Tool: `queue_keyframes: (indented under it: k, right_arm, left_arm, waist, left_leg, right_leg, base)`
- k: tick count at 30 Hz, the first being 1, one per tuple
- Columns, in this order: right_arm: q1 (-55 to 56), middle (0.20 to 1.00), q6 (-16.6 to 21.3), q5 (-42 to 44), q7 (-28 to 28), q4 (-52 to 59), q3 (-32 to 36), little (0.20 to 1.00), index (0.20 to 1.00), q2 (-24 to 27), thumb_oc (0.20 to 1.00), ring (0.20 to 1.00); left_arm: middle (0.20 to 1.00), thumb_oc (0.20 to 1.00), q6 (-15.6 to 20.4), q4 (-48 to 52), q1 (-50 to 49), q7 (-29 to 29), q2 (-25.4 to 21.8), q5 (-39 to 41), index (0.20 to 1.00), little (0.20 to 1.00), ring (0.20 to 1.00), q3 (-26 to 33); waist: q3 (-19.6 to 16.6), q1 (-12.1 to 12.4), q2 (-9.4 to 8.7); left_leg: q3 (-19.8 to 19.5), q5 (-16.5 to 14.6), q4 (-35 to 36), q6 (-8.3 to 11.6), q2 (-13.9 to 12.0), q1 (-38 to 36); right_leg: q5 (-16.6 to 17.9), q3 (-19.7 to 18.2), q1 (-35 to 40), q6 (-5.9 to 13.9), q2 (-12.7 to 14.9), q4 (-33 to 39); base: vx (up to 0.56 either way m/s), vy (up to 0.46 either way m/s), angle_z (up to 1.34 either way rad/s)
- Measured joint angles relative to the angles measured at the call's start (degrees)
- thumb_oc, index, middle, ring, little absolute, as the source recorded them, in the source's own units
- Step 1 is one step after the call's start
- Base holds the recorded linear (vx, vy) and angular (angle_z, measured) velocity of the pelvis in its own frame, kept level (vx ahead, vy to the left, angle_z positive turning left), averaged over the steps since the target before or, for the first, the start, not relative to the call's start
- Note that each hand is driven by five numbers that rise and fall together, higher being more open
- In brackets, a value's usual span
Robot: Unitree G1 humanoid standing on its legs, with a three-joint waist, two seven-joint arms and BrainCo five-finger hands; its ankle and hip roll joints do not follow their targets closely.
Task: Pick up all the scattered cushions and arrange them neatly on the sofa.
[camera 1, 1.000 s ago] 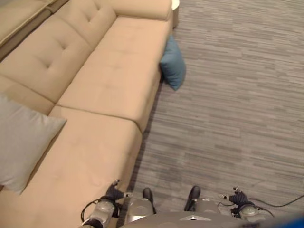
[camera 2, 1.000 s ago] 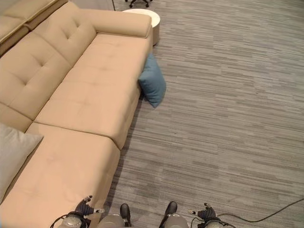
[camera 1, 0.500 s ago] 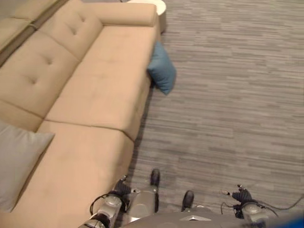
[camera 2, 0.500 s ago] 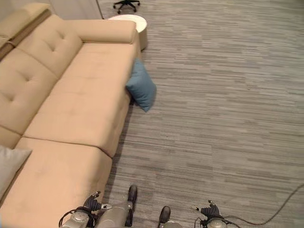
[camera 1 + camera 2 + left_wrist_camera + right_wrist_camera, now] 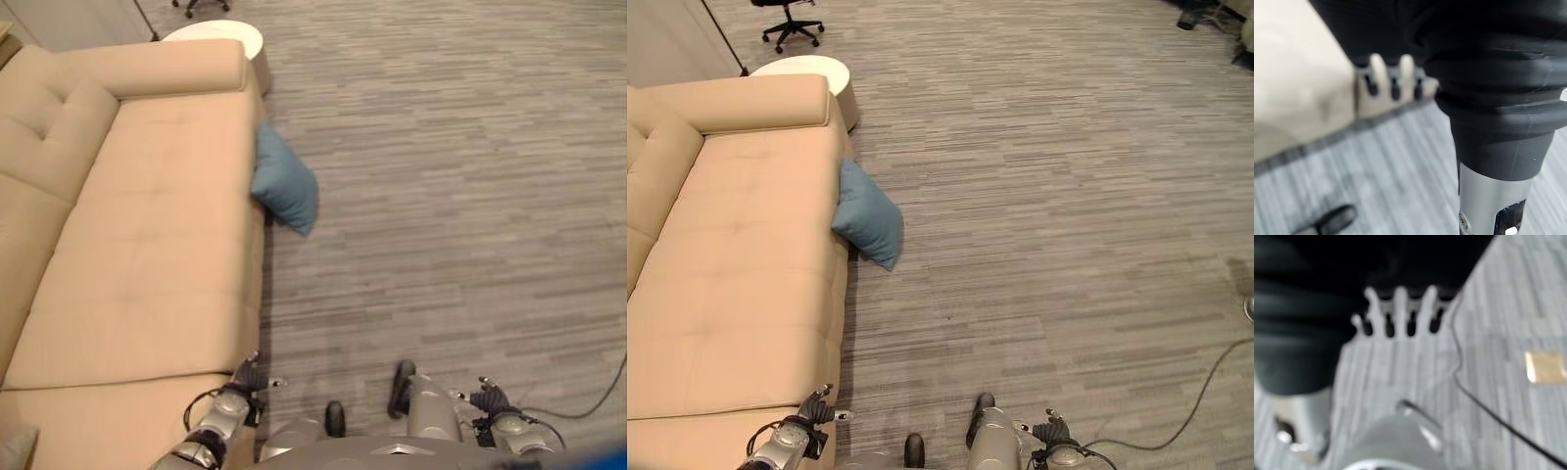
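Your blue cushion (image 5: 868,224) sits left of centre in the head views, standing on one corner on the grey striped carpet (image 5: 1068,225) and leaning against the front edge of the beige sofa (image 5: 735,284), touching it. The sofa fills the left side of the frame; you can see its tufted seat, its rolled armrest (image 5: 745,102) at the upper left, and part of its backrest at the far left edge. At the lower left corner of the left eye view a sliver of a grey cushion (image 5: 14,448) lies on the seat. Just past the armrest stands a round white side table (image 5: 813,70), and beyond it, at the top edge, the wheeled base of a black office chair (image 5: 789,29).

Your left hand (image 5: 248,375) hangs at the lower left, beside the sofa's front edge and well apart from the blue cushion; its fingers look straight and relaxed, holding nothing. Your right hand (image 5: 1054,431) hangs at the bottom, right of centre, over the carpet, its fingers likewise extended and empty.
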State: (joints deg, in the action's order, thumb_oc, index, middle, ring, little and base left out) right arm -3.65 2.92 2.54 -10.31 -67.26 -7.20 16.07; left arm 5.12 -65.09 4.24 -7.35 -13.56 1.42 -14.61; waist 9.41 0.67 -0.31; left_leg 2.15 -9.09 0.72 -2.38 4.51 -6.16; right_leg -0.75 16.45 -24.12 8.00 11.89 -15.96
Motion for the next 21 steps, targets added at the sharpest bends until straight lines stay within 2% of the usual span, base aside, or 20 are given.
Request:
queue_keyframes:
  k: [1, 2, 3, 4, 5, 6, 7, 8, 9, 10, 11, 12, 14, 16, 17, 18, 19, 21]
  right_arm:
    - [-0.6, 1.0, -0.2, 0.0, 0.0, -0.4, -0.1, 1.0, 1.0, 0.1, 1.0, 1.0]
    - [-0.1, 1.0, -0.2, 0.0, 0.0, 0.1, 0.0, 1.0, 1.0, 0.0, 1.0, 1.0]
    - [1.2, 1.0, -0.4, 0.0, 0.0, -1.1, -0.2, 1.0, 1.0, -0.1, 1.0, 1.0]
    - [1.8, 1.0, -0.7, 0.0, 0.1, -1.3, -0.1, 1.0, 1.0, -0.1, 1.0, 1.0]
    - [1.7, 1.0, -0.7, 0.0, 0.1, -1.2, -0.1, 1.0, 1.0, 0.0, 1.0, 1.0]
    - [1.1, 1.0, -0.6, 0.1, 0.1, -0.9, -0.1, 1.0, 1.0, -0.1, 1.0, 1.0]
    - [0.7, 1.0, -0.5, 0.2, 0.1, 0.1, -0.1, 1.0, 1.0, -0.1, 1.0, 1.0]
    - [0.7, 1.0, -0.1, 0.2, 0.1, 0.4, -0.2, 1.0, 1.0, -0.2, 1.0, 1.0]
    - [0.6, 1.0, 0.0, 0.3, 0.1, 0.6, -0.2, 1.0, 1.0, -0.1, 1.0, 1.0]
    - [0.1, 1.0, 0.0, 0.5, 0.1, 0.5, -0.3, 1.0, 1.0, -0.1, 1.0, 1.0]
    - [-1.1, 1.0, 0.1, 0.6, 0.1, 0.5, -1.1, 1.0, 1.0, -0.3, 1.0, 1.0]
    - [-1.2, 1.0, 0.0, 0.6, 0.0, 0.5, -1.4, 1.0, 1.0, -0.3, 1.0, 1.0]
    - [-1.0, 1.0, 0.1, 0.6, -0.1, 0.5, -1.8, 1.0, 1.0, 0.0, 1.0, 1.0]
    - [-1.4, 1.0, 0.0, 0.6, -0.1, -0.1, -2.8, 1.0, 1.0, 0.6, 1.0, 1.0]
    - [-1.5, 1.0, 0.0, 0.5, -0.2, -0.2, -3.3, 1.0, 1.0, 0.6, 1.0, 1.0]
    - [-1.6, 1.0, 0.0, 0.5, -0.2, -1.0, -3.8, 1.0, 1.0, 0.6, 1.0, 1.0]
    - [-1.6, 1.0, -0.1, 0.5, -0.1, -1.3, -4.0, 1.0, 1.0, 0.5, 1.0, 1.0]
    - [-0.4, 1.0, 0.0, 0.3, 0.0, -1.4, -4.9, 1.0, 1.0, 0.7, 1.0, 1.0]
  left_arm:
    - [1.0, 1.0, 0.0, -1.5, 0.3, -0.1, 0.6, -0.1, 1.0, 1.0, 1.0, 0.0]
    - [1.0, 1.0, -0.2, -2.5, 0.6, 0.0, 0.6, -0.3, 1.0, 1.0, 1.0, 0.0]
    - [1.0, 1.0, -0.2, -2.5, -0.1, -0.1, 1.8, -0.3, 1.0, 1.0, 1.0, 0.0]
    - [1.0, 1.0, -0.1, -2.4, -0.2, 0.0, 3.0, -0.3, 1.0, 1.0, 1.0, -0.3]
    - [1.0, 1.0, 0.1, -2.2, -0.8, 0.0, 4.0, -0.3, 1.0, 1.0, 1.0, -0.2]
    - [1.0, 1.0, 0.3, -1.8, -1.4, 0.1, 4.6, -0.3, 1.0, 1.0, 1.0, 0.0]
    - [1.0, 1.0, 0.4, -1.6, -0.9, 0.1, 4.9, -0.3, 1.0, 1.0, 1.0, 0.0]
    - [1.0, 1.0, 0.6, -1.1, -0.2, 0.1, 4.9, -0.2, 1.0, 1.0, 1.0, 0.0]
    - [1.0, 1.0, 0.8, -0.2, 0.1, 0.3, 5.0, 0.3, 1.0, 1.0, 1.0, 0.3]
    - [1.0, 1.0, 0.9, 1.1, 0.7, 0.6, 4.9, 0.3, 1.0, 1.0, 1.0, 0.6]
    - [1.0, 1.0, 1.2, 1.3, 1.1, 0.8, 4.1, 0.3, 1.0, 1.0, 1.0, 1.2]
    - [1.0, 1.0, 1.2, 1.2, 1.1, 0.8, 3.8, 0.3, 1.0, 1.0, 1.0, 1.2]
    - [1.0, 1.0, 1.3, 1.8, 1.3, 0.7, 3.5, 0.3, 1.0, 1.0, 1.0, 1.2]
    - [1.0, 1.0, 1.3, 2.8, 1.4, 0.7, 3.4, 0.2, 1.0, 1.0, 1.0, 1.2]
    - [1.0, 1.0, 1.1, 2.8, 1.3, 0.7, 3.4, 0.1, 1.0, 1.0, 1.0, 1.0]
    - [1.0, 1.0, 0.8, 2.9, 1.4, 0.7, 3.1, 0.2, 1.0, 1.0, 1.0, 1.3]
    - [1.0, 1.0, 0.8, 2.9, 1.4, 0.7, 3.0, 0.2, 1.0, 1.0, 1.0, 1.4]
    - [1.0, 1.0, 0.7, 3.0, -0.1, 0.7, 2.6, 0.3, 1.0, 1.0, 1.0, 2.3]
  waist:
    - [-0.1, -0.5, 0.15]
    - [0.0, -1.2, 0.27]
    - [-0.2, -1.6, 0.11]
    - [-0.8, -1.6, 0.47]
    - [-1.3, -1.1, 0.92]
    - [-1.9, -0.8, 1.11]
    - [-1.8, -0.1, 0.08]
    - [-1.4, 0.8, -0.93]
    - [-1.2, 2.0, -1.42]
    - [-1.4, 2.7, -1.32]
    - [-0.7, 2.8, -2.47]
    - [-0.7, 2.8, -2.73]
    - [-0.4, 2.9, -3.28]
    - [-0.1, 3.4, -2.65]
    - [-0.1, 3.3, -2.46]
    - [0.5, 3.5, -2.35]
    - [0.4, 3.6, -2.19]
    - [-0.5, 3.7, -2.63]
  left_leg:
    - [-1.4, -0.9, -0.3, 0.88, -0.3, -0.5]
    - [-1.9, -1.2, -1.2, 1.05, -0.9, -1.2]
    - [-3.1, -1.9, -3.3, 2.66, -1.9, -4.4]
    - [-3.0, -1.8, -6.6, 3.42, -2.7, -4.6]
    - [-2.7, -1.0, -10.0, 4.84, -3.6, -4.2]
    - [-3.0, 0.3, -16.2, 6.78, -4.5, -1.8]
    - [-3.1, 3.5, -29.2, 8.44, -4.6, 5.3]
    - [-2.8, 8.9, -40.0, 9.51, -4.3, 11.5]
    - [-3.0, 11.6, -46.6, 9.3, -4.6, 15.5]
    - [-2.9, 10.9, -51.5, 9.08, -5.1, 18.9]
    - [-2.0, 9.1, -50.0, 7.72, -5.6, 22.5]
    - [-1.2, 8.6, -47.5, 7.32, -5.9, 24.0]
    - [0.9, 8.2, -36.9, 6.64, -5.8, 25.3]
    - [2.0, 8.8, -24.6, 6.42, -5.6, 26.9]
    - [2.4, 11.0, -10.2, 6.63, -4.5, 25.7]
    - [4.4, 13.9, -3.1, 6.9, -4.2, 25.3]
    - [5.4, 14.6, -2.9, 6.26, -4.0, 24.9]
    - [5.1, 16.0, -6.1, 3.49, -2.9, 21.2]
  right_leg:
    - [0.2, -2.2, 0.8, 0.19, -1.6, 5.2]
    - [1.4, -3.0, 2.2, -0.63, -1.8, 8.6]
    - [7.1, -2.7, 5.8, -3.58, -2.0, 8.3]
    - [7.7, -2.1, 8.0, -6.99, -2.6, 8.2]
    - [6.7, -1.6, 9.9, -7.2, -3.7, 9.0]
    - [6.1, -1.3, 12.5, -7.94, -4.5, 10.8]
    - [5.9, -0.6, 14.2, -10.21, -4.8, 12.4]
    - [5.3, -0.3, 15.4, -11.23, -4.7, 13.4]
    - [5.0, 0.0, 16.7, -11.98, -5.1, 14.5]
    - [4.8, 0.2, 18.1, -12.29, -5.9, 15.5]
    - [2.8, 0.9, 22.5, -13.96, -6.8, 17.5]
    - [2.1, 1.4, 24.2, -14.11, -7.3, 18.6]
    - [1.3, 2.3, 27.4, -13.45, -8.4, 21.1]
    - [-0.6, 2.8, 29.1, -11.52, -10.2, 21.2]
    - [-2.4, 3.1, 30.3, -9.04, -11.2, 21.2]
    - [-4.4, 3.2, 32.5, -8.56, -12.1, 21.2]
    - [-5.3, 3.2, 33.7, -8.84, -12.3, 21.2]
    - [-8.6, 1.6, 38.1, -6.82, -12.4, 20.6]
  base:
    - [0.48, -0.287, 0.35]
    - [0.32, -0.206, 0.79]
    - [0.39, -0.292, 0.83]
    - [0.22, -0.266, 0.53]
    - [0.17, -0.297, 0.14]
    - [0.15, -0.297, 0.1]
    - [0.09, -0.199, 0.17]
    - [0.14, -0.181, 0.09]
    - [0.18, -0.159, -0.07]
    - [0.37, -0.257, -0.09]
    - [0.4, -0.206, 0.02]
    - [0.32, -0.141, 0.13]
    - [0.25, -0.061, 0.14]
    - [0.37, -0.055, -0.02]
    - [0.45, -0.034, -0.05]
    - [0.55, -0.008, -0.03]
    - [0.44, 0.042, -0.21]
    - [0.2, 0.02, -0.35]
